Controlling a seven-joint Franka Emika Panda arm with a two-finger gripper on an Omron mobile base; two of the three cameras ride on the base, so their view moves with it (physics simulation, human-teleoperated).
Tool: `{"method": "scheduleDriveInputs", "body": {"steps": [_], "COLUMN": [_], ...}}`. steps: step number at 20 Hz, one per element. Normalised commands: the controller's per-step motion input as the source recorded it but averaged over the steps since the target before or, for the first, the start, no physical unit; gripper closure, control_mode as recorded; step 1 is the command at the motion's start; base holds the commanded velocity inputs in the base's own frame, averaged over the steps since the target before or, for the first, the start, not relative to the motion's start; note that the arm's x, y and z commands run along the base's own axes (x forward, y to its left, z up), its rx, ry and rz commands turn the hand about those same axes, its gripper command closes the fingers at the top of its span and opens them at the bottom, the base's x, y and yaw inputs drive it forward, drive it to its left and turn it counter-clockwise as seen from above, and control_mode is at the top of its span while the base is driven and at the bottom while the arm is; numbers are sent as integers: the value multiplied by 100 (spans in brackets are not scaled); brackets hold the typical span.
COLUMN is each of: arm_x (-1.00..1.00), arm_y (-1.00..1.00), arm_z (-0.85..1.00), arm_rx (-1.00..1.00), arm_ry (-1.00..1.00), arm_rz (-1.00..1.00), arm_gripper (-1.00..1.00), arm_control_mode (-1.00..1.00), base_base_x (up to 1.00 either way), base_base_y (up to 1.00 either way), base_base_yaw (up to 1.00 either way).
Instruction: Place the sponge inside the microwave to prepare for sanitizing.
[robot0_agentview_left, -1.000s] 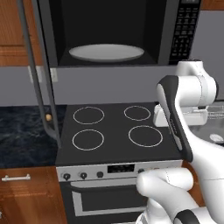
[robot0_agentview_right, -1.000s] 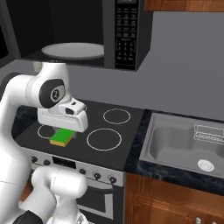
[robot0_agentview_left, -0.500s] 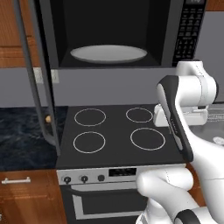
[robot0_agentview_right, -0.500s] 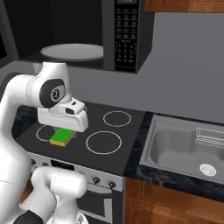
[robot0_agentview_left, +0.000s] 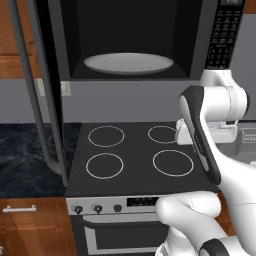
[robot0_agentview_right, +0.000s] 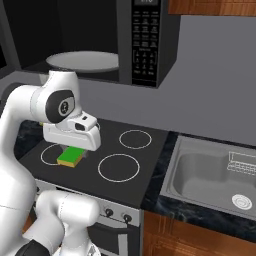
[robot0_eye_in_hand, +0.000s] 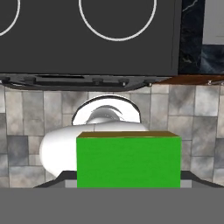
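Observation:
My gripper (robot0_agentview_right: 73, 152) is shut on the sponge (robot0_agentview_right: 71, 157), a flat block with a green top and a yellow lower layer. It hangs in the air near the front left of the cooktop, well below the microwave. In the hand view the sponge (robot0_eye_in_hand: 128, 161) spans the gap between my fingertips. The microwave (robot0_agentview_left: 223, 35) sits above the stove with its door swung open to the left. Its white round plate (robot0_agentview_left: 128, 63) lies bare inside. From the right base view the plate (robot0_agentview_right: 82, 60) shows up and behind my hand, beside the black keypad strip (robot0_agentview_right: 144, 42).
The open microwave door with its long grey bar handle (robot0_agentview_left: 31, 95) juts out at the left over the counter. A black cooktop (robot0_agentview_left: 135, 155) with several burner rings lies below. A steel sink (robot0_agentview_right: 210, 175) sits to the right of the stove.
The whole picture has shifted slightly, so the camera has moved a little. The sponge stays in my grip and the hand holds about the same place over the stove.

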Motion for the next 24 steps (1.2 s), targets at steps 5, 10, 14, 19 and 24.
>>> {"method": "scheduleDriveInputs", "body": {"steps": [5,10,14,19,24], "arm_x": [0,0,0,0,0], "arm_y": [0,0,0,0,0], "arm_z": [0,0,0,0,0], "arm_rx": [0,0,0,0,0], "arm_ry": [0,0,0,0,0], "arm_rz": [0,0,0,0,0], "arm_gripper": [100,100,100,100,100], "arm_control_mode": [100,100,100,100,100], "base_base_x": [41,44,57,65,54], "base_base_y": [7,2,0,4,17], "base_base_yaw": [14,17,13,3,0]}}
